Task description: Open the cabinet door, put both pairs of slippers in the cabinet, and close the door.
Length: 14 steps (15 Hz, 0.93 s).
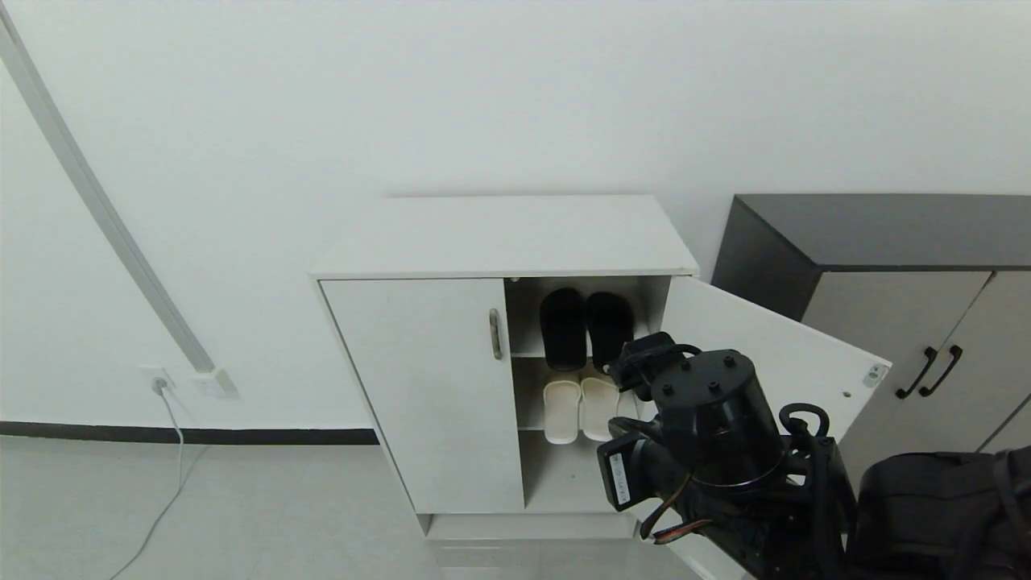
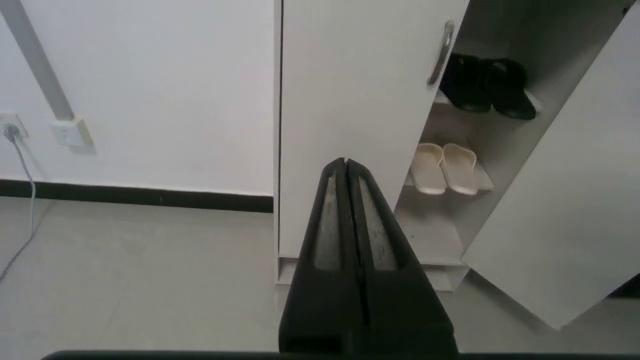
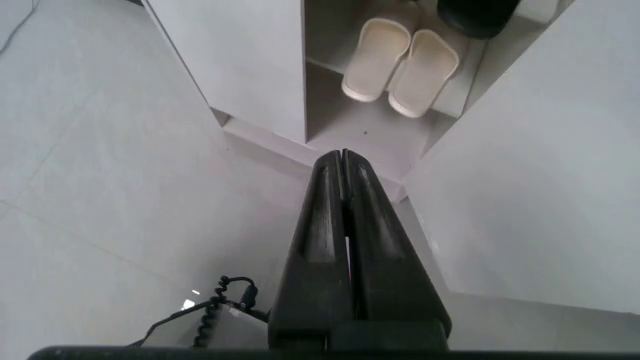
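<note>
The white cabinet [image 1: 499, 238] stands against the wall, its left door [image 1: 419, 387] closed and its right door [image 1: 765, 346] swung open. The black slippers [image 1: 585, 326] lie side by side on the upper shelf. One shelf lower sit the white slippers [image 1: 577, 408], also a pair. My left gripper [image 2: 345, 165] is shut and empty, held in front of the closed door, with both pairs off to its side. My right gripper [image 3: 343, 155] is shut and empty too, above the floor before the open compartment, near the white slippers [image 3: 402, 64] and beside the open door [image 3: 540, 170].
A dark cabinet [image 1: 886, 242] with two black handles stands right of the open door. A wall socket with a cable [image 1: 157, 380] is at the left, over bare grey floor [image 1: 201, 515]. The closed door has a metal handle [image 1: 495, 333].
</note>
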Motion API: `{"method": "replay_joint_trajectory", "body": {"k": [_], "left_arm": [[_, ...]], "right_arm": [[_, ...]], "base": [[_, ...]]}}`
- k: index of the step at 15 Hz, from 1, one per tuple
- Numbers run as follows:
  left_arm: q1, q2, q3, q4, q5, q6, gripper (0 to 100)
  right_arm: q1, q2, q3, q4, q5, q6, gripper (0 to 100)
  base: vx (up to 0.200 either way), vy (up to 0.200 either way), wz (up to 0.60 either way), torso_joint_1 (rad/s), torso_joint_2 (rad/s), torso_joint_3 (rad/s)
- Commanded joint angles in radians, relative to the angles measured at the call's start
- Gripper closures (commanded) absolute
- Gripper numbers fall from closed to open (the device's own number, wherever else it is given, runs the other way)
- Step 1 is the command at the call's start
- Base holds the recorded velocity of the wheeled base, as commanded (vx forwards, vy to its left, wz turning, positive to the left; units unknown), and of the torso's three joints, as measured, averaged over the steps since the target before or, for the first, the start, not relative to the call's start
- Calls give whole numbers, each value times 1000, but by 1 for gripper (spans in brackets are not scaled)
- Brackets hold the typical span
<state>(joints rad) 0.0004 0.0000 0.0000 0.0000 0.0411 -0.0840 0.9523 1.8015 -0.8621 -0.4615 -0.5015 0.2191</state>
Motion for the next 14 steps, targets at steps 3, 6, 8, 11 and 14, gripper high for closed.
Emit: {"method": "replay_joint_trajectory", "body": {"k": [3,6,8,11,14], "left_arm": [[1,2,0,0,0,-2,100],[1,2,0,0,0,-2,100],[1,2,0,0,0,-2,100],[1,0,0,0,0,-2,100],[1,0,0,0,0,-2,100]], "right_arm": [[0,4,6,0,0,0,100],[0,1,6,-2,0,0,100],[-3,1,6,-2,0,2,100],[-3,-4,6,-2,-5,2,100],[0,-4,6,-2,-6,3,100]], "base": [[0,0,0,238,-553,-320],[0,0,0,259,-582,-330],[0,0,0,256,-586,-320],[0,0,0,199,-429,-238],[0,0,0,185,-385,-201]]}}
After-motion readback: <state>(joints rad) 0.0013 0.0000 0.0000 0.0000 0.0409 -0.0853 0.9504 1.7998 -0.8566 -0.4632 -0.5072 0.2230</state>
